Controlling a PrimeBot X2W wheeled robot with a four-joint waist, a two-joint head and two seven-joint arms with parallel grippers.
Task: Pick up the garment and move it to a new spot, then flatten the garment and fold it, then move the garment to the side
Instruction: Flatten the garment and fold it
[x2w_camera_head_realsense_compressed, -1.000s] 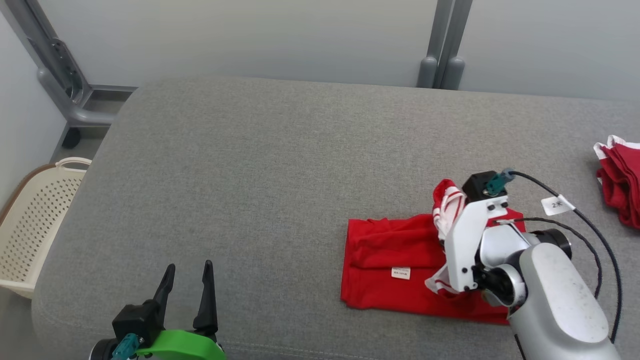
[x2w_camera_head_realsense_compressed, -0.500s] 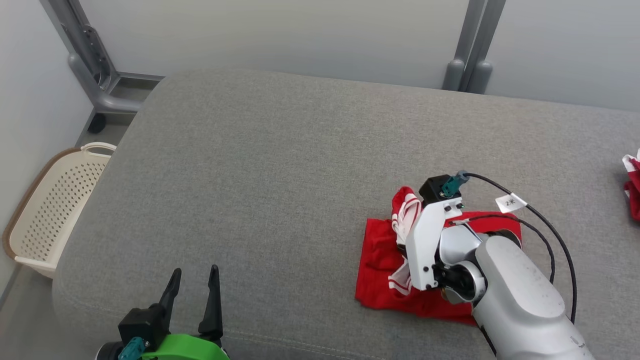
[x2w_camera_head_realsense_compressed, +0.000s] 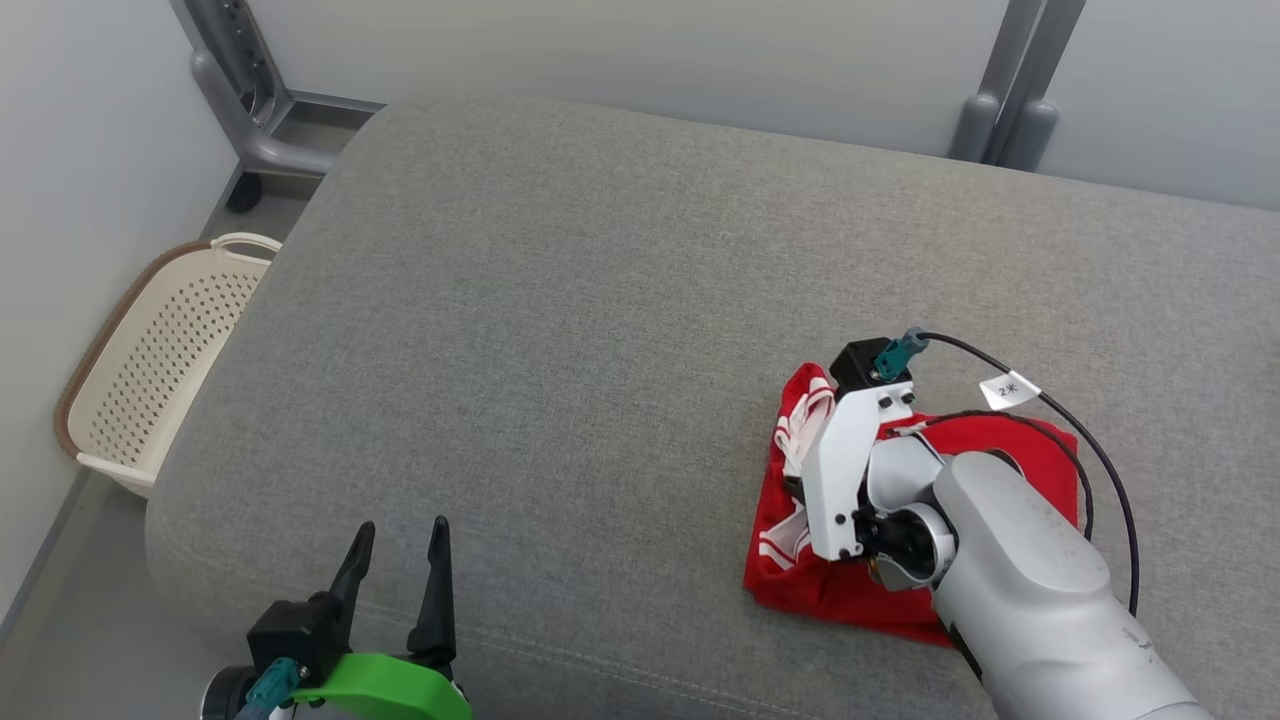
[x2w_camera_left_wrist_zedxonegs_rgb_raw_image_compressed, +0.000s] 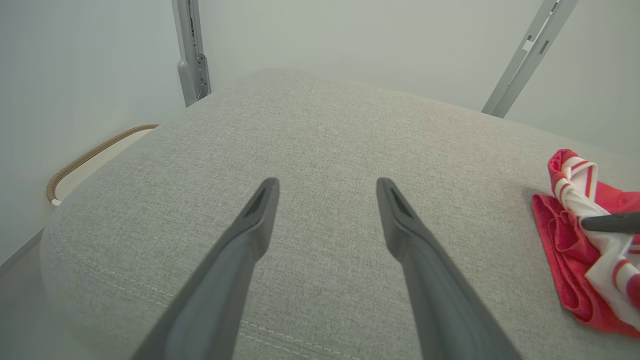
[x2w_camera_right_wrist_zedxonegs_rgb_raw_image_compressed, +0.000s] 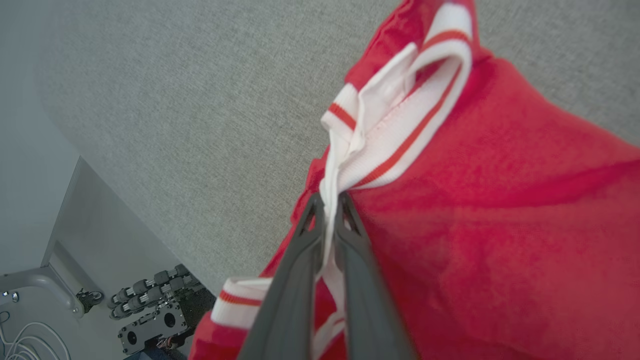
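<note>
Near the right front of the grey upholstered surface (x2w_camera_head_realsense_compressed: 560, 330), the red garment (x2w_camera_head_realsense_compressed: 795, 585) lies folded into a roughly rectangular packet, and my right arm reaches over it from the lower right. Along my right wrist view, my right gripper (x2w_camera_right_wrist_zedxonegs_rgb_raw_image_compressed: 328, 205) is pinched tight, its two dark fingers pressed together on a strip of the garment's white ribbed trim (x2w_camera_right_wrist_zedxonegs_rgb_raw_image_compressed: 400, 145), which carries thin red stripes. That trim rises above the rest of the cloth, while the red body of the garment rests on the grey fabric below and to the right of the fingers. From my head view, the white wrist mount hides those fingers; a loop of the striped trim stands up just to its left. A black cable with a small white label (x2w_camera_head_realsense_compressed: 1008, 390) arcs from the top of the wrist over the garment. My left gripper (x2w_camera_head_realsense_compressed: 400, 530) sits at the lower left, well apart from the garment, hovering over the front edge of the grey surface with its fingers spread wide and nothing between them. To the left of the grey surface, on the floor against the wall, stands a cream plastic basket (x2w_camera_head_realsense_compressed: 150, 380) with a brown rim and rows of small holes. What I can see of its inside is perforated wall and floor. Grey metal posts stand against the pale wall behind.
</note>
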